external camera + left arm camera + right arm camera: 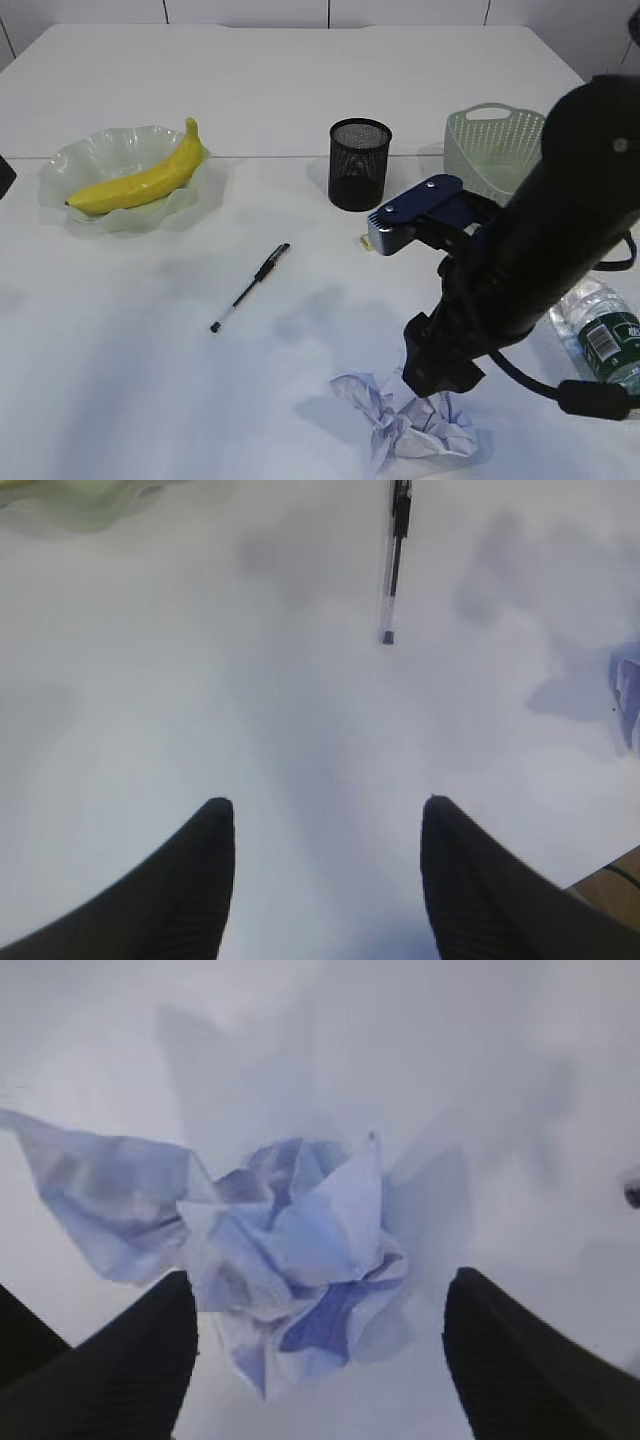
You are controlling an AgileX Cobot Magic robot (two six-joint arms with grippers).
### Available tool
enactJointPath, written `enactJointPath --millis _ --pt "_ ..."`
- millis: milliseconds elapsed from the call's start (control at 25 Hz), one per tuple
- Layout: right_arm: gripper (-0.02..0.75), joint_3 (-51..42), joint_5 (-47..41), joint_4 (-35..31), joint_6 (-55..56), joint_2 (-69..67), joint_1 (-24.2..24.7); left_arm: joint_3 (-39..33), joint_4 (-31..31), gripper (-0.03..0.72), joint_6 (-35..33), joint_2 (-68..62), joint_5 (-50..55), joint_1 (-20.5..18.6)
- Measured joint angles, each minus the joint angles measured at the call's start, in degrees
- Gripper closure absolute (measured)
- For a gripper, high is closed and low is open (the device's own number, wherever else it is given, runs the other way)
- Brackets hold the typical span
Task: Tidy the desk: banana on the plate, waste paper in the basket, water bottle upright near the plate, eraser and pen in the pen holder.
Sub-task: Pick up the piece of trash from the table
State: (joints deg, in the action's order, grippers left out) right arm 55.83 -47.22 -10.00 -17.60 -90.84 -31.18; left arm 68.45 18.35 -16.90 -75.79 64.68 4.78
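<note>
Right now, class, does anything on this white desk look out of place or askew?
Yes. The clear plastic water bottle lies on its side at the right edge. The crumpled pale-blue paper ball sits on the desk, below the open right gripper fingers. The black pen lies loose. The yellow banana already rests on the plate.

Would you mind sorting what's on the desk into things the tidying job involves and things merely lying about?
Part of the job:
banana on the plate
pen
pen holder
basket
waste paper
water bottle, lying down
eraser, barely visible behind the arm

Just lying about:
nothing that shows
</note>
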Motion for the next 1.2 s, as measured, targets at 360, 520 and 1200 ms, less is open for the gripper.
enactJointPath --millis 360,520,1200 --pt "0.131 5.7 -3.5 -0.2 -4.6 -4.8 -1.1 0.0 0.0 0.257 0.0 0.0 0.0 0.0" --pt "0.13 5.7 -3.9 1.0 -5.0 -5.9 -3.9 0.0 0.0 0.257 0.0 0.0 0.0 0.0" --pt "0.205 5.8 -2.9 3.6 -5.0 -14.8 -4.4 0.0 0.0 0.26 0.0 0.0 0.0 0.0"
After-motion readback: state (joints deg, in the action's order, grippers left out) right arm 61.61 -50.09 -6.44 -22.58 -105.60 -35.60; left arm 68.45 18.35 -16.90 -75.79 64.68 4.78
